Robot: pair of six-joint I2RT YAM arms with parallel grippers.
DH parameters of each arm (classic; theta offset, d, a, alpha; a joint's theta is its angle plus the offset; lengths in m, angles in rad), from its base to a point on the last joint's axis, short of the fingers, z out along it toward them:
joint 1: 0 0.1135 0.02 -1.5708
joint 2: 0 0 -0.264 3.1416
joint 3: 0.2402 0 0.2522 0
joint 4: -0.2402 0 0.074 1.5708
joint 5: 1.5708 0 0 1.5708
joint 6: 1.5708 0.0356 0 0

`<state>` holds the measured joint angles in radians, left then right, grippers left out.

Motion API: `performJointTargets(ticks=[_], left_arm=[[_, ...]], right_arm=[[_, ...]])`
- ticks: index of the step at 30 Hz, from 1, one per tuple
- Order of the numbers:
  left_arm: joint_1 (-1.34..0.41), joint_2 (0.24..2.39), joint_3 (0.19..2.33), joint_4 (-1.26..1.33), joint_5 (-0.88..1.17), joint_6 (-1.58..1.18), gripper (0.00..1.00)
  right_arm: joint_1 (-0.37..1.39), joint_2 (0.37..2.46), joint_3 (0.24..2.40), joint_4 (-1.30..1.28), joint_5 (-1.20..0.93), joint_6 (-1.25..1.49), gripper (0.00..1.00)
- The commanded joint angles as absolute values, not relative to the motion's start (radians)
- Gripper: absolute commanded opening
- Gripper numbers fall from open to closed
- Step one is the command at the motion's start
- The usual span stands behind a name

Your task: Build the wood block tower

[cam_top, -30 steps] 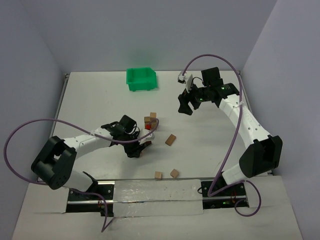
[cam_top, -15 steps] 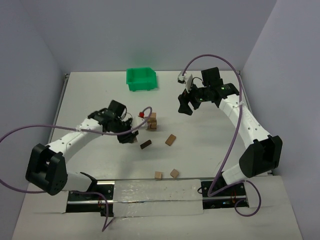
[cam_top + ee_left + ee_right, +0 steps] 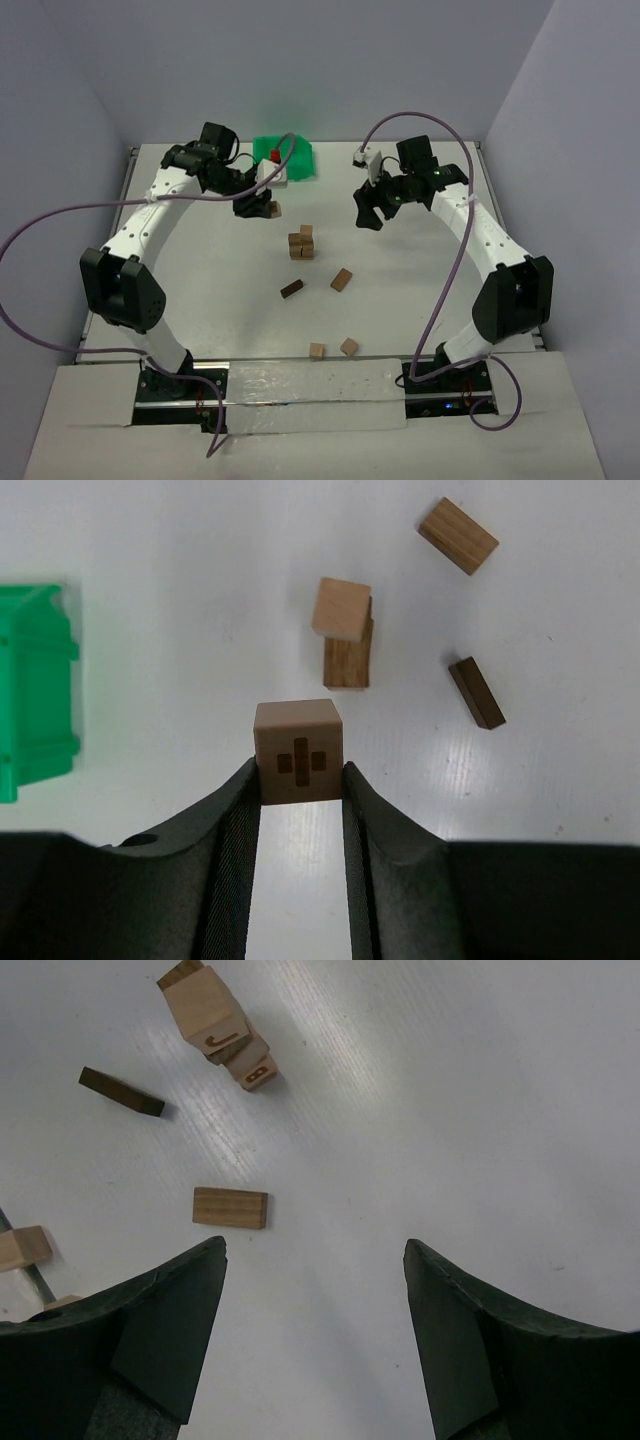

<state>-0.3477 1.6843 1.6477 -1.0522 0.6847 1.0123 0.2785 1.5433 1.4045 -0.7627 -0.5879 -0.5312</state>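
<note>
The wood block tower point(image 3: 301, 243) is a small stack of tan and brown blocks at mid-table. It also shows in the left wrist view point(image 3: 345, 635) and the right wrist view point(image 3: 215, 1025). My left gripper point(image 3: 258, 207) point(image 3: 297, 775) is shut on a tan cube point(image 3: 297, 750) with a dark cross mark, held left of and behind the stack. My right gripper point(image 3: 372, 210) point(image 3: 315, 1250) is open and empty, right of the stack. A tan bar point(image 3: 342, 280) point(image 3: 230, 1207) and a dark brown bar point(image 3: 292, 289) point(image 3: 477, 692) lie loose in front of the stack.
A green plastic bin point(image 3: 283, 160) point(image 3: 35, 690) sits at the back, just behind my left gripper. Two tan cubes point(image 3: 317, 350) point(image 3: 349, 346) lie near the front edge between the arm bases. Purple cables loop off both arms.
</note>
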Motion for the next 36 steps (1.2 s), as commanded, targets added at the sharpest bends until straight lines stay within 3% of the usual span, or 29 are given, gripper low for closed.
performJointTargets(ticks=[1, 19, 36], left_arm=[[-0.350, 1.773, 1.769, -1.149, 0.771, 1.074, 0.18], [-0.382, 1.887, 1.878, -1.212, 0.715, 1.078, 0.21], [-0.402, 1.900, 1.852, -1.170, 0.681, 1.052, 0.22]], right_arm=[[0.272, 1.579, 1.461, -0.742, -0.601, -0.485, 0.78], [0.272, 1.707, 1.610, -0.750, -0.642, -0.354, 0.78], [0.273, 1.709, 1.584, -0.739, -0.628, -0.337, 0.79]])
